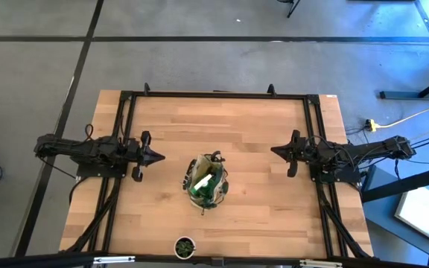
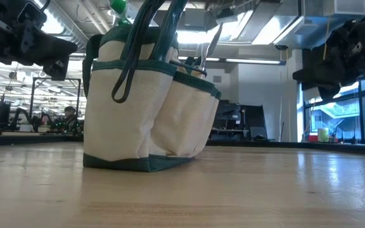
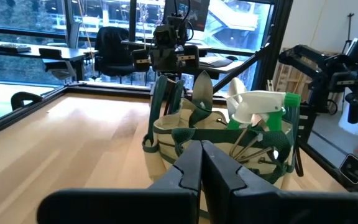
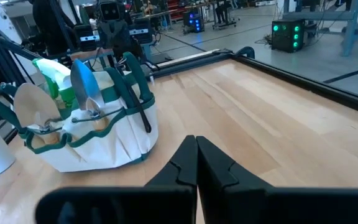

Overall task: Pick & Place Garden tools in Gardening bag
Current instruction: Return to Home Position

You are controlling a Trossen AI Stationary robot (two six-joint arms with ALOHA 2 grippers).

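Gardening bag [image 1: 205, 184] between left gripper [image 1: 159, 156] and right gripper [image 1: 274, 151] (spray bottle [image 3: 257, 106] inside)

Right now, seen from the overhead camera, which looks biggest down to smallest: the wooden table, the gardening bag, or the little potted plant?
Largest: wooden table.
Next: gardening bag.
Smallest: potted plant, clearly smaller than the bag.

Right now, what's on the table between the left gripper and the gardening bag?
Nothing. In the high view, only bare wooden table lies between the shut left gripper and the gardening bag.
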